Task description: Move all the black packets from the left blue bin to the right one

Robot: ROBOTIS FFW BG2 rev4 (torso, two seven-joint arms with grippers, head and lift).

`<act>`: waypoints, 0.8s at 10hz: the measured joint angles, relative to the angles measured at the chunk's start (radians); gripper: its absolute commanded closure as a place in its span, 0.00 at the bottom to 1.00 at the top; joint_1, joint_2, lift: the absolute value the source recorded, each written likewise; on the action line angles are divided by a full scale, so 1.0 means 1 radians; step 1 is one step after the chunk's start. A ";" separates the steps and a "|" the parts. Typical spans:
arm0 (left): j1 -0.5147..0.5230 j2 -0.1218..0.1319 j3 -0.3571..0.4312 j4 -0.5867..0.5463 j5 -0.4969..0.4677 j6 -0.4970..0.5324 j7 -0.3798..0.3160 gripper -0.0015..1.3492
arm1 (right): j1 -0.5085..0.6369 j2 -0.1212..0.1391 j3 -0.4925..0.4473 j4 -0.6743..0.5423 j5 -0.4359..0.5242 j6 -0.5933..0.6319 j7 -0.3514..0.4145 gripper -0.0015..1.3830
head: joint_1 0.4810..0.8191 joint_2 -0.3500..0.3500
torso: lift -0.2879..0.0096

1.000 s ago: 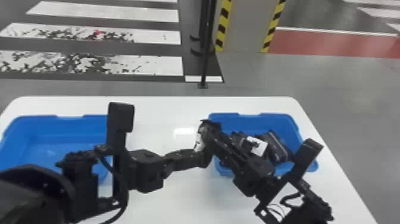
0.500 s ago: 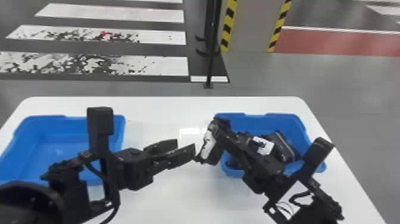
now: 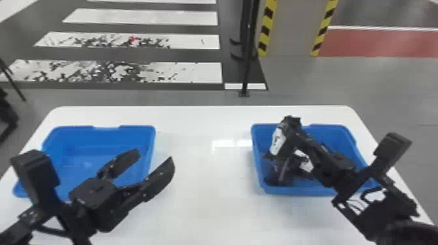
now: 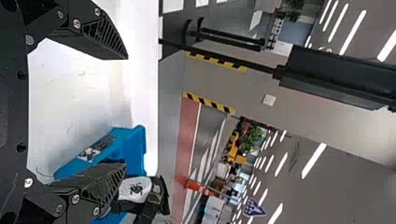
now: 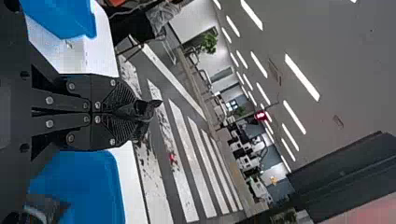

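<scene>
In the head view, the right tool (image 3: 294, 128) pinches a black packet (image 3: 278, 141) over the right blue bin (image 3: 313, 191), where other packets (image 3: 293, 171) lie; the left tool (image 3: 155, 157) gapes by the left blue bin (image 3: 94, 143). The left wrist view shows that tool wide open, holding nothing. The right wrist view shows its mate closed on the packet; the job looks nearly done, one release left.

No wording can be read. An illegible dark mark is borne by the white label (image 3: 277, 143) on a black packet (image 3: 284, 156) at the right blue bin (image 3: 303, 191). Yellow-and-black warning stripes (image 3: 267, 29) are carried by the grey pillar (image 3: 293, 29).
</scene>
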 measured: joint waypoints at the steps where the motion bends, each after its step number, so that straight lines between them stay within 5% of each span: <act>1: 0.053 -0.010 0.029 -0.027 -0.011 -0.045 0.000 0.19 | -0.039 -0.003 -0.055 0.061 0.022 -0.002 -0.002 0.92 | 0.63 0.42 | 0.50; 3: 0.125 -0.030 0.061 -0.064 -0.027 -0.132 0.000 0.19 | -0.120 -0.020 -0.129 0.183 0.068 -0.003 -0.002 0.81 | 0.63 0.34 | 0.50; 6: 0.194 -0.055 0.085 -0.097 -0.028 -0.162 0.002 0.19 | -0.187 -0.044 -0.163 0.292 0.115 0.026 -0.003 0.10 | 0.63 0.29 | 0.50; 8: 0.208 -0.063 0.102 -0.108 -0.030 -0.185 0.001 0.19 | -0.106 -0.028 -0.178 0.183 0.163 0.025 -0.062 0.08 | 0.63 0.27 | 0.50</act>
